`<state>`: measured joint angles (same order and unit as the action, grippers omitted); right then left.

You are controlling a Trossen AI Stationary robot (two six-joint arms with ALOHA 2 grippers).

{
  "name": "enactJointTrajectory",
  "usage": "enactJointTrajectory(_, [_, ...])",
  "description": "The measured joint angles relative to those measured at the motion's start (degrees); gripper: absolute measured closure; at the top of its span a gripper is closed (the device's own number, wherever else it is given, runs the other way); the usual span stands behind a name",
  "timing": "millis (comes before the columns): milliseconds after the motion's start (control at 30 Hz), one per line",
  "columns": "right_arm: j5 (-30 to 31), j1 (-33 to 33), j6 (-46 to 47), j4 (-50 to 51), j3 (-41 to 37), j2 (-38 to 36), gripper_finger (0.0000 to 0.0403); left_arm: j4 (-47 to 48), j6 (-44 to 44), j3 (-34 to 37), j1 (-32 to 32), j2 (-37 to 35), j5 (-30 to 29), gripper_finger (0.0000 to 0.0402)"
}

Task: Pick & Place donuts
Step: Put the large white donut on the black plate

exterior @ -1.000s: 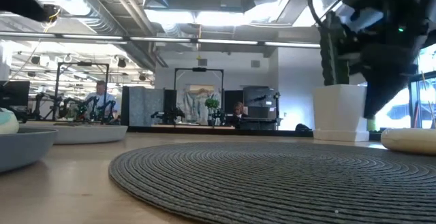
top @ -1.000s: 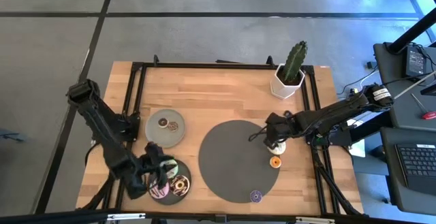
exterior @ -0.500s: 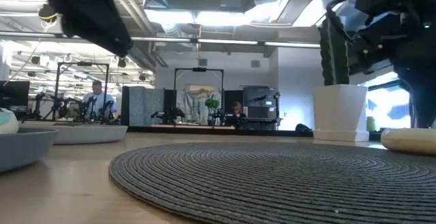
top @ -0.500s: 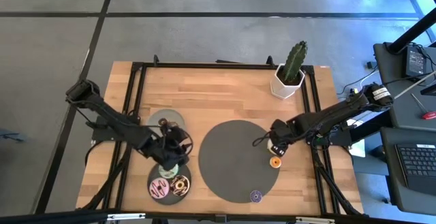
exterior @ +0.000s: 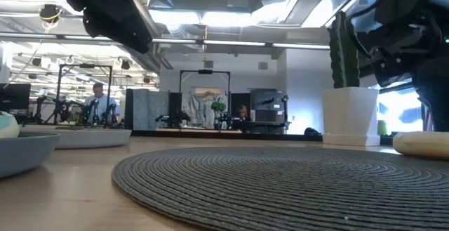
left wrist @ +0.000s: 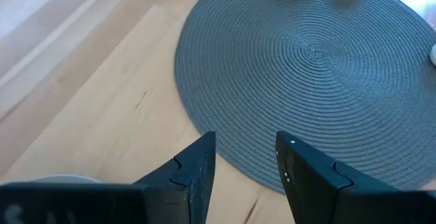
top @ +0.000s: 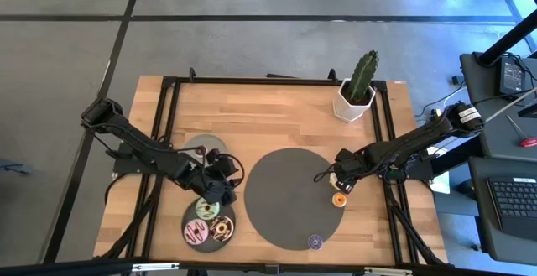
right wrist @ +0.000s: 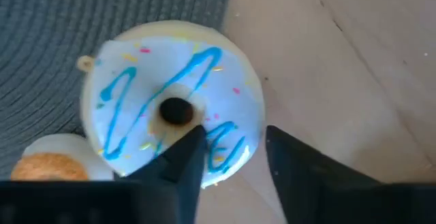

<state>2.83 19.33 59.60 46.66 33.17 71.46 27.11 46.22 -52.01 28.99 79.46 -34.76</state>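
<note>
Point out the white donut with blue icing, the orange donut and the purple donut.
white donut (right wrist: 174,108): right wrist view, icing beside its hole.
orange donut (top: 339,199): high view, its ring.
purple donut (top: 315,242): high view, its ring.

The left gripper (top: 220,174), a second ago low over the plate (top: 207,226) at the frame's lower left, now sits higher and farther right, near the mat's (top: 285,213) left edge. The right gripper (top: 340,178) shifts slightly right and down onto the white donut (right wrist: 174,112), its jaws narrowing. In the low view the left arm now fills the upper left.
</note>
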Motion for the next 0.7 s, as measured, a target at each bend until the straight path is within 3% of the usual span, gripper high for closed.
enactJointTrajectory(267, [3.38,-0.04,-6.12,4.4,7.74,0.04,0.0385,0.02,-0.55,0.0,0.02,0.0,-0.07,0.025])
enactJointTrajectory(500, [6.66,-0.37,-15.51,-12.46,13.69,0.75,0.0389,0.04,-0.55,0.0,0.02,0.02,-0.15,0.0253])
enactJointTrajectory(700, [6.18,-1.15,-27.47,-19.05,20.83,8.9,0.0396,-0.12,-0.55,0.0,0.02,0.02,-0.22,0.025])
